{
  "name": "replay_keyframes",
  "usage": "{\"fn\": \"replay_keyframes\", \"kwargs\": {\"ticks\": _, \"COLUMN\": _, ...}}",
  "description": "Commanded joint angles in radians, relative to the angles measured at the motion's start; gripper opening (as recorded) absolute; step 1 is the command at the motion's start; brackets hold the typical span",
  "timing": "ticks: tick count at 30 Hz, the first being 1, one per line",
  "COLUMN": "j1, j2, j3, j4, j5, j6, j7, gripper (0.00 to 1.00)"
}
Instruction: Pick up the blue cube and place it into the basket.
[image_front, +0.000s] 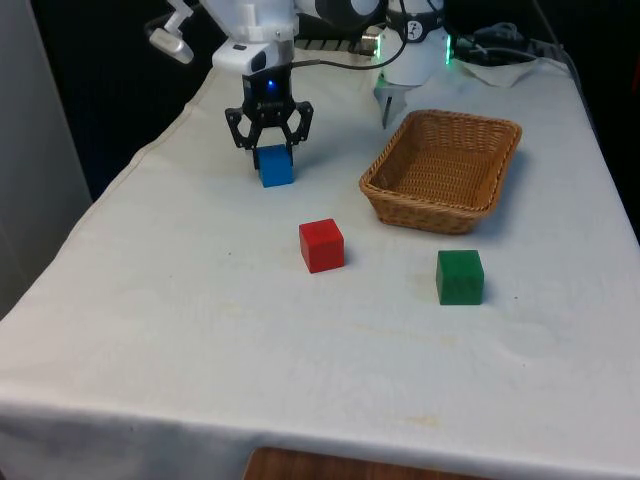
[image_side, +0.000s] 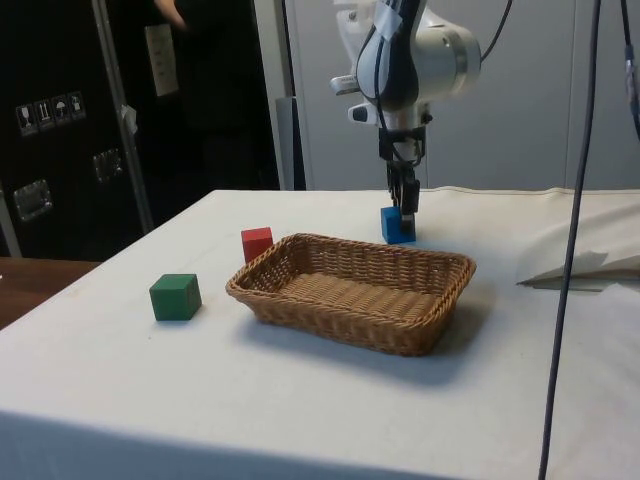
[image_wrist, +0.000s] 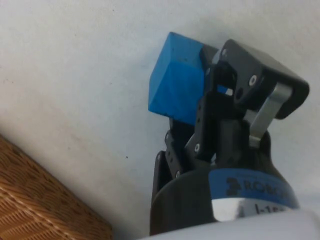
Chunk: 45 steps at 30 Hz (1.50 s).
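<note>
The blue cube (image_front: 276, 168) rests on the white cloth, left of the basket in the front view. My gripper (image_front: 273, 150) stands straight over it, its two fingers down either side of the cube's upper part and shut on it. From the side the fingers (image_side: 406, 200) reach down onto the cube (image_side: 396, 227), which stands just behind the basket's far rim. In the wrist view the cube (image_wrist: 175, 85) sits pinched between the black fingers (image_wrist: 240, 70). The wicker basket (image_front: 500, 170) is empty and lies to the front view's right of the gripper.
A red cube (image_front: 321, 245) sits on the cloth nearer the camera than the blue one. A green cube (image_front: 460, 277) lies in front of the basket. A crumpled cloth fold (image_side: 575, 268) lies at the side view's right.
</note>
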Motion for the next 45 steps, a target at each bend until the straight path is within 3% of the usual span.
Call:
{"fn": "replay_keyframes", "kwargs": {"ticks": 1, "j1": -0.002, "j2": 0.003, "j3": 0.004, "j4": 0.003, "j5": 0.005, "j6": 0.003, "j7": -0.001, "gripper": 0.01}}
{"fn": "replay_keyframes", "kwargs": {"ticks": 10, "j1": 0.005, "j2": -0.023, "j3": -0.011, "j4": -0.001, "j5": -0.009, "j6": -0.01, "j7": 0.012, "gripper": 0.02}}
{"fn": "replay_keyframes", "kwargs": {"ticks": 11, "j1": 0.0, "j2": -0.01, "j3": -0.001, "j4": 0.003, "j5": 0.0, "j6": -0.002, "j7": 0.004, "gripper": 0.02}}
{"fn": "replay_keyframes", "kwargs": {"ticks": 12, "j1": 0.006, "j2": -0.029, "j3": -0.013, "j4": -0.002, "j5": -0.011, "j6": -0.013, "j7": 0.014, "gripper": 0.02}}
{"fn": "replay_keyframes", "kwargs": {"ticks": 16, "j1": 0.009, "j2": -0.064, "j3": -0.023, "j4": -0.005, "j5": -0.021, "j6": -0.035, "j7": 0.024, "gripper": 0.02}}
{"fn": "replay_keyframes", "kwargs": {"ticks": 19, "j1": 0.009, "j2": -0.084, "j3": -0.025, "j4": -0.008, "j5": -0.024, "j6": -0.046, "j7": 0.033, "gripper": 0.02}}
{"fn": "replay_keyframes", "kwargs": {"ticks": 20, "j1": 0.0, "j2": -0.089, "j3": -0.011, "j4": -0.007, "j5": -0.002, "j6": -0.047, "j7": 0.011, "gripper": 0.02}}
{"fn": "replay_keyframes", "kwargs": {"ticks": 21, "j1": 0.009, "j2": -0.09, "j3": -0.025, "j4": -0.008, "j5": -0.024, "j6": -0.051, "j7": 0.036, "gripper": 0.02}}
{"fn": "replay_keyframes", "kwargs": {"ticks": 29, "j1": 0.007, "j2": -0.135, "j3": -0.022, "j4": -0.012, "j5": -0.02, "j6": -0.071, "j7": 0.075, "gripper": 0.02}}
{"fn": "replay_keyframes", "kwargs": {"ticks": 30, "j1": 0.0, "j2": -0.135, "j3": -0.012, "j4": -0.008, "j5": -0.002, "j6": -0.073, "j7": 0.056, "gripper": 0.02}}
{"fn": "replay_keyframes", "kwargs": {"ticks": 31, "j1": 0.006, "j2": -0.14, "j3": -0.021, "j4": -0.012, "j5": -0.019, "j6": -0.073, "j7": 0.079, "gripper": 0.02}}
{"fn": "replay_keyframes", "kwargs": {"ticks": 39, "j1": 0.007, "j2": -0.178, "j3": -0.017, "j4": -0.017, "j5": -0.013, "j6": -0.083, "j7": 0.128, "gripper": 0.02}}
{"fn": "replay_keyframes", "kwargs": {"ticks": 40, "j1": 0.004, "j2": -0.178, "j3": -0.012, "j4": -0.013, "j5": -0.002, "j6": -0.087, "j7": 0.115, "gripper": 0.02}}
{"fn": "replay_keyframes", "kwargs": {"ticks": 45, "j1": 0.008, "j2": -0.198, "j3": -0.017, "j4": -0.017, "j5": -0.015, "j6": -0.091, "j7": 0.164, "gripper": 0.02}}
